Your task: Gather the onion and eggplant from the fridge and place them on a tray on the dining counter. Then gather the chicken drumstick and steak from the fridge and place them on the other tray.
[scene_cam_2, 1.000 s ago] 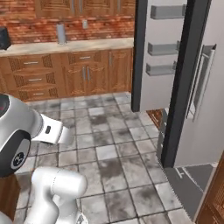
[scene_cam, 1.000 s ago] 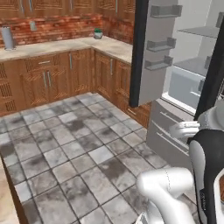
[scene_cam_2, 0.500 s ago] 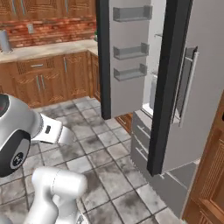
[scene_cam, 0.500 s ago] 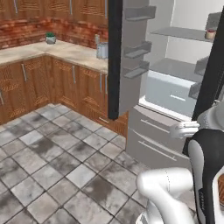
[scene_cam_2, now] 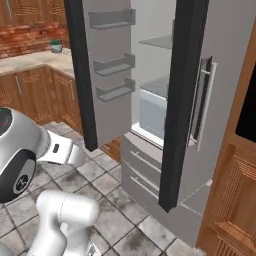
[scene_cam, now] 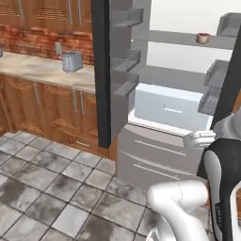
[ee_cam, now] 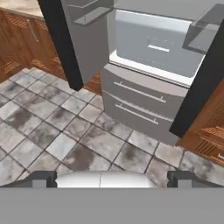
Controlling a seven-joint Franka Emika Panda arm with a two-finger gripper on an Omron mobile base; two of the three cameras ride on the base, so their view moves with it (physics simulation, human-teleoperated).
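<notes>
In the hand view the gripper (ee_cam: pixel 112 178) sits low over the grey stone floor tiles (ee_cam: pixel 52 131), its two dark fingertips (ee_cam: pixel 41 178) standing wide apart with nothing between them.

Up and to the left of the gripper run the wooden cabinets (ee_cam: pixel 19 37), with a strip of pale counter at the top edge. In the left base view that wall counter (scene_cam: pixel 44 70) carries a silver toaster (scene_cam: pixel 71 61) in front of a red brick backsplash (scene_cam: pixel 33 42).

Just right of the cabinets, still left of the gripper's midline, the fridge's left door (ee_cam: pixel 72 41) stands swung open, its dark edge turned toward the hand and its grey shelf bins on the inner face. The right base view shows three of those door bins (scene_cam_2: pixel 114 64), one above another.

Straight ahead of the gripper and well apart from it is the fridge (ee_cam: pixel 144 96), both doors open: a pale crisper box (ee_cam: pixel 153 46) in the lit interior, and two closed grey drawers with bar handles below it. In the left base view a small brownish item (scene_cam: pixel 203 37) rests on an upper glass shelf; it is too small to identify.

Ahead and to the right, the right door (ee_cam: pixel 201 87) hangs open with its black edge facing the hand. The right base view shows its long silver handle (scene_cam_2: pixel 205 107). Beyond it stands a tall wooden cabinet (scene_cam_2: pixel 232 190).
</notes>
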